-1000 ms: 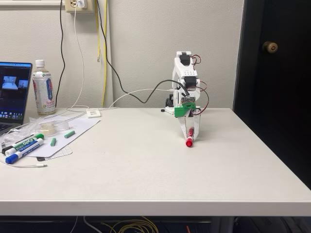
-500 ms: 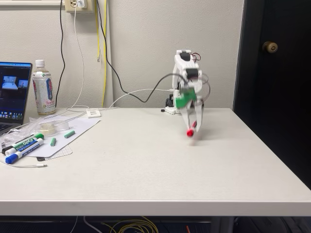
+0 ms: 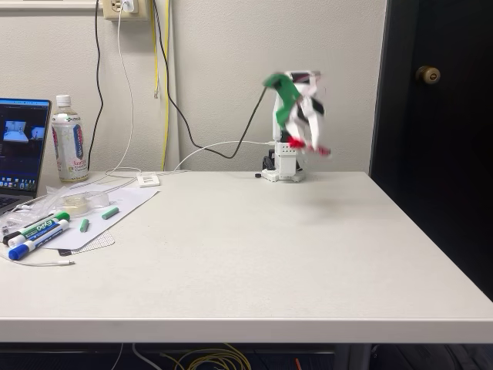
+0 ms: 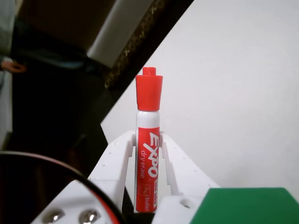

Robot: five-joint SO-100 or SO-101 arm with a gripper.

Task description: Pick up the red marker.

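The gripper (image 4: 148, 149) is clamped on the one red marker (image 4: 148, 154), its two white fingers (image 4: 114, 161) pressed against the barrel on either side. In the wrist view the marker stands straight up between them, red cap (image 4: 149, 91) outward, and the label reads "EXPO dry erase", with smaller print below that is too small to read.

In the fixed view the gripper (image 3: 308, 139) is raised well above the table (image 3: 254, 254) at the far side, in front of the wall. It is blurred there, so the marker (image 3: 306, 145) shows only as a red streak, apparently angled down to the right. The single arm (image 3: 286, 116) has a green part near its wrist, and its base sits at the table's far edge.

At the near left lie three more markers side by side, partly on a white sheet (image 3: 115, 212): one black-capped marker, one green-capped marker (image 3: 42, 226) marked "EXPO" and one blue-capped marker (image 3: 35, 240). Two small green pieces (image 3: 110, 212) lie loose on the sheet. Further left stand one bottle (image 3: 69, 140) with a white cap and one open laptop (image 3: 21, 150).
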